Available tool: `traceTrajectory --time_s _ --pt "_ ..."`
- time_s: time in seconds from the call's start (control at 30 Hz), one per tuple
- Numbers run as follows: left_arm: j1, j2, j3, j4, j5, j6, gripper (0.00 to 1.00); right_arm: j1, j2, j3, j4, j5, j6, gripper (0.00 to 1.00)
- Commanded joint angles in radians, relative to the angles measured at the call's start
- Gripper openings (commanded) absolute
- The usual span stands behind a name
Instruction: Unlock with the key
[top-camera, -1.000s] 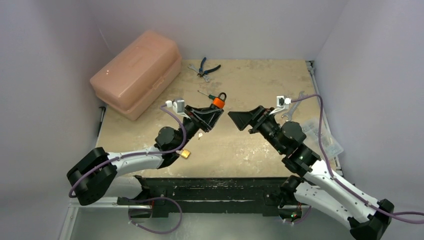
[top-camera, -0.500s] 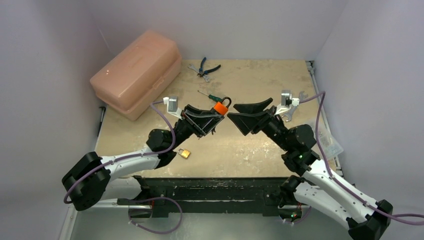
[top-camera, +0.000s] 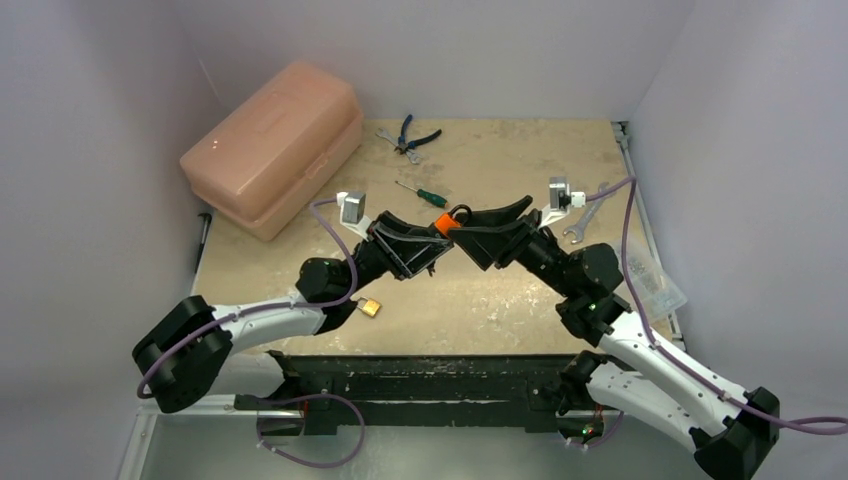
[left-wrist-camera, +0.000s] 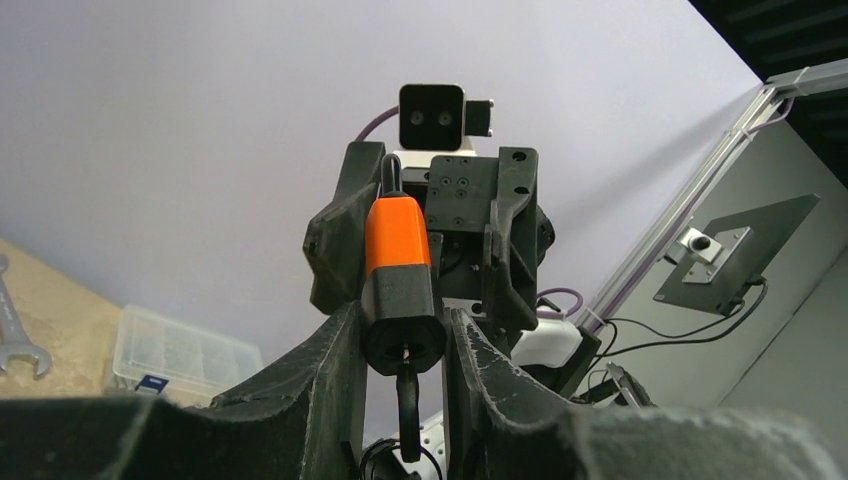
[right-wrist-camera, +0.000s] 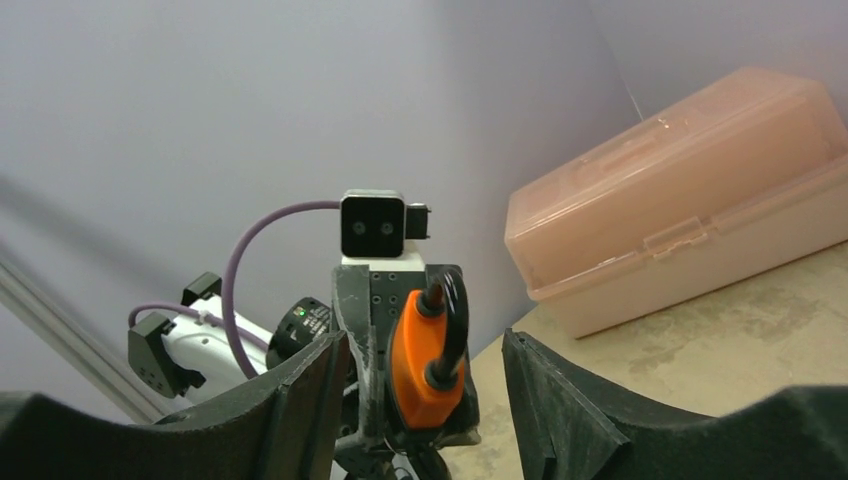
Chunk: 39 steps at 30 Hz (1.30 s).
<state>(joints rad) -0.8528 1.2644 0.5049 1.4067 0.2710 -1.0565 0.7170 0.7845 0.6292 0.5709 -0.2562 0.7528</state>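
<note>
Holding the orange padlock (top-camera: 441, 222) up off the table (top-camera: 500, 300), the left gripper (left-wrist-camera: 400, 335) pinches its dark lower body between both fingers (left-wrist-camera: 310, 390), keyhole (left-wrist-camera: 404, 352) end turned toward its own wrist and shackle (right-wrist-camera: 447, 330) pointing across at the other arm. That lift makes sense to me: in mid-air both ends of the lock are reachable. A dark key (left-wrist-camera: 407, 405) hangs from the keyhole, seemingly already seated. The right gripper (right-wrist-camera: 424, 345) faces it head-on, one finger on each side of the orange body with a gap on both sides, so it is spread and grips nothing. I'd guess it is lined up to take hold of the shackle end, which would free a hand for turning the key. A brass padlock (top-camera: 369, 307) lies on the table under the left arm, untouched
</note>
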Motion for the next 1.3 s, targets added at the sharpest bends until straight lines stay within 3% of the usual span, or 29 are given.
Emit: traceTrajectory --time_s 0.0,0.47,0.67,0.73,0.87,1.0,1.1,1.27 --pt "0.004 0.008 0.058 0.155 0.038 -0.037 0.0 -0.004 -0.007 0.048 0.065 -0.015 0.01 0.61" --pt "0.003 0.037 0.086 0.167 0.077 -0.05 0.0 -0.004 0.051 0.064 0.07 -0.086 0.022 0.37" --pt "0.004 0.037 0.091 0.136 0.079 -0.045 0.0 -0.004 0.055 0.073 0.06 -0.1 0.019 0.0" --pt "0.004 0.034 0.097 0.106 0.087 -0.037 0.11 -0.004 0.053 0.078 0.044 -0.097 0.016 0.0" --pt "0.003 0.011 0.094 0.044 0.092 -0.003 0.5 -0.004 0.041 0.084 -0.005 -0.066 0.014 0.0" --pt "0.004 -0.028 0.081 -0.068 0.093 0.075 0.72 -0.004 0.024 0.094 -0.053 -0.023 0.01 0.0" --pt "0.007 -0.055 0.066 -0.15 0.088 0.132 0.78 -0.004 0.012 0.105 -0.088 0.003 0.005 0.0" --pt "0.019 -0.108 0.015 -0.234 0.045 0.201 0.74 -0.004 -0.005 0.114 -0.128 0.027 0.003 0.0"
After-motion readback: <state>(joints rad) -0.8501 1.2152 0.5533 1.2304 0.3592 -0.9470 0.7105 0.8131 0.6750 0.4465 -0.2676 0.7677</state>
